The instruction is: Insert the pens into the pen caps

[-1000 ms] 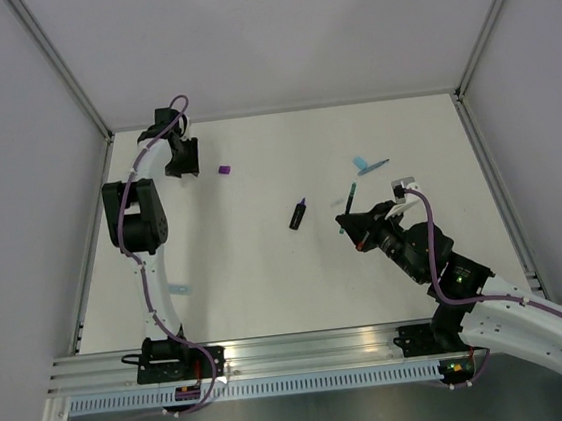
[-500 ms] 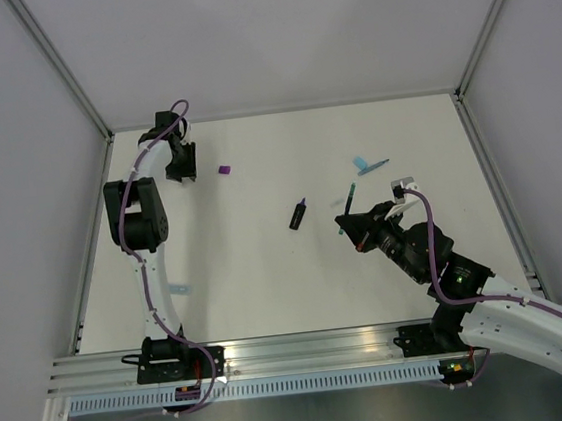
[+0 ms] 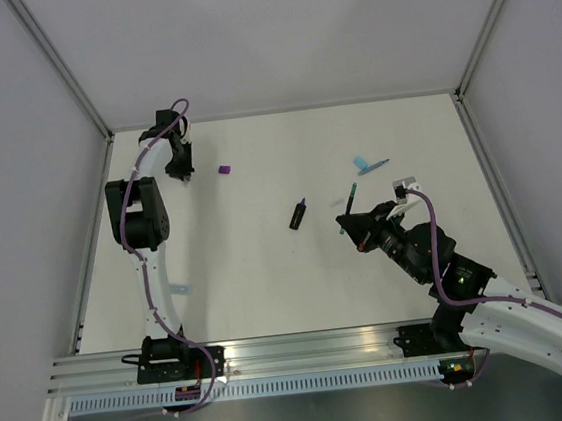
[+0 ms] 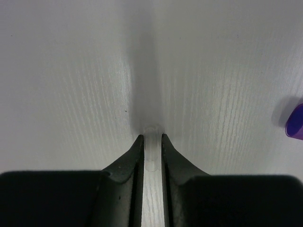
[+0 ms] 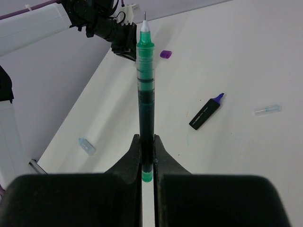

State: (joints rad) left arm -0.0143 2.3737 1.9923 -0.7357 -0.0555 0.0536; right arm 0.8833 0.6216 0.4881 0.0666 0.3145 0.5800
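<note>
The right gripper (image 5: 147,142) clamps the green pen (image 5: 146,85) by its tail; it looks light, stiff, slick. The left gripper (image 4: 151,139) pinches a tiny clear cap (image 4: 151,152), likely slippery.

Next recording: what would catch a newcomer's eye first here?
The green pen stands out, clamped in the right gripper over the right half of the table. Next is the left gripper at the far left corner, pinched on a small clear cap, with a purple cap lying nearby. A black marker lies alone mid-table.
</note>
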